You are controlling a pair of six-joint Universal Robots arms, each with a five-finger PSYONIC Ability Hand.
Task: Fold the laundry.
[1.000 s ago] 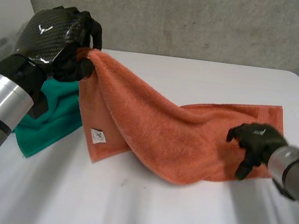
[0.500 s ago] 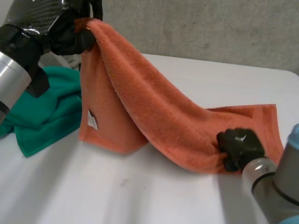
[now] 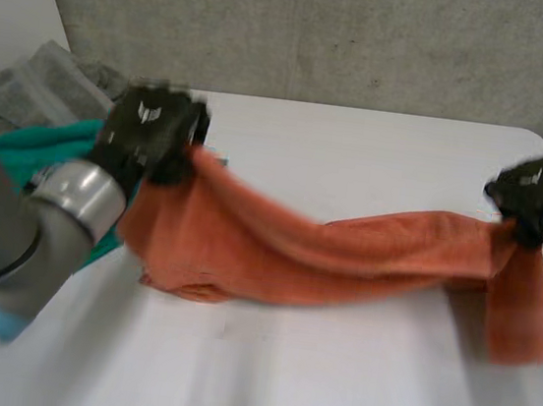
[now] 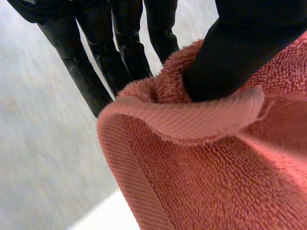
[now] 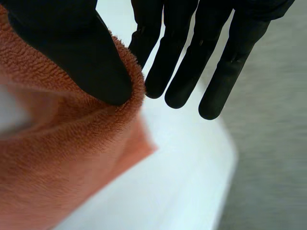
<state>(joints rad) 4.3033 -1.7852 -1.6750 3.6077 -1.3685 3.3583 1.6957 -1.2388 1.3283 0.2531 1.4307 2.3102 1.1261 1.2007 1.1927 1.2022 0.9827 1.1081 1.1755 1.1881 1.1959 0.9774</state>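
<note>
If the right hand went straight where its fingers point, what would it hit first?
Probably the white table near its edge; the right hand's pinched orange towel hangs off that line. Depth unclear.

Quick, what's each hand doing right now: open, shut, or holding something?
Left hand: shut on the orange towel, pinching one end with its thumb.
Right hand: shut on the orange towel, pinching the other end.

1) orange terry towel (image 3: 344, 257): drawn out lengthwise into a bunched, rope-like band, sagging at the centre, both ends raised, right end hanging down as a flap
2) green towel (image 3: 30, 149): crumpled, beside the orange left end
3) grey cloth (image 3: 38, 85): heaped just behind the green
</note>
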